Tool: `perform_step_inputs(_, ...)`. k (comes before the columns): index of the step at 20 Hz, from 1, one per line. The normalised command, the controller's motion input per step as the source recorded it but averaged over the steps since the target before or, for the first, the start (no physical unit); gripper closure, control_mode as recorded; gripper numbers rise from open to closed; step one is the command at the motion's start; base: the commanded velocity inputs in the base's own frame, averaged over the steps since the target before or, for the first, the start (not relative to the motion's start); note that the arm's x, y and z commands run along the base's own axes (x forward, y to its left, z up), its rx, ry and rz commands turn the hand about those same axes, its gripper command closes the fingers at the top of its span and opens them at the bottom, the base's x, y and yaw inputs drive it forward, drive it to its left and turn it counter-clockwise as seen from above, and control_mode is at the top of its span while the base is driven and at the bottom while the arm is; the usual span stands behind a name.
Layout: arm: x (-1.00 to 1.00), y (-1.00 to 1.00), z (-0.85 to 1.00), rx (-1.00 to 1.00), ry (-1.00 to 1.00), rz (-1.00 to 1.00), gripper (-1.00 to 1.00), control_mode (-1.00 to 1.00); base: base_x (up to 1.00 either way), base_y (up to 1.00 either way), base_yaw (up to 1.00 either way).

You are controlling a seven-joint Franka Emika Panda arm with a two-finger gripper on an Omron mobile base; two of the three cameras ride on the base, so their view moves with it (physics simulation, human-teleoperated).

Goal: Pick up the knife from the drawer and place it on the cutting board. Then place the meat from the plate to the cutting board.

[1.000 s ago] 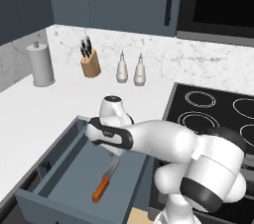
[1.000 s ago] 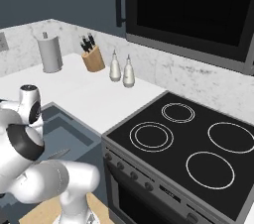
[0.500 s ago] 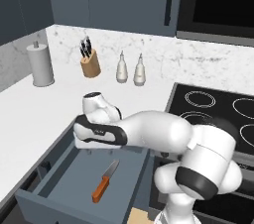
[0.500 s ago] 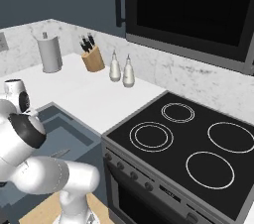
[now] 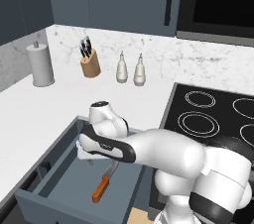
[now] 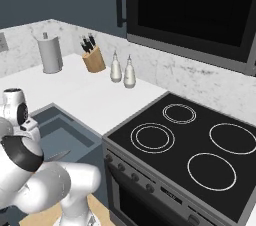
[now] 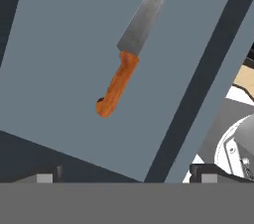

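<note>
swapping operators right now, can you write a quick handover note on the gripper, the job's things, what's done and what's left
Gripper: open, empty, over the open drawer, looking down at the knife.
Knife: lies flat on the drawer floor, untouched; orange handle toward the drawer front in the left base view.
Cutting board: not in view.
Done: drawer open, arm positioned above the knife.
Left: lower, grasp the handle, carry the knife to the board; then move the meat from the plate to the board.
</note>
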Motion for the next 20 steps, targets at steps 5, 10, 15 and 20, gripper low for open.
perform_step_inputs(5, 0.17, 0.00, -0.57, 0.08, 0.00, 0.00, -1.00, -1.00, 0.00, 0.00, 0.00)
perform_step_inputs(10, 0.38, 0.29, -0.47, -0.02, 0.08, 0.00, -1.00, -1.00, 0.00, 0.00, 0.00)
perform_step_inputs(15, 0.33, 0.35, -0.40, -0.05, 0.12, 0.00, -1.00, -1.00, 0.00, 0.00, 0.00)
perform_step_inputs(20, 0.17, 0.24, -0.48, -0.03, 0.02, 0.00, -1.00, -1.00, 0.00, 0.00, 0.00)
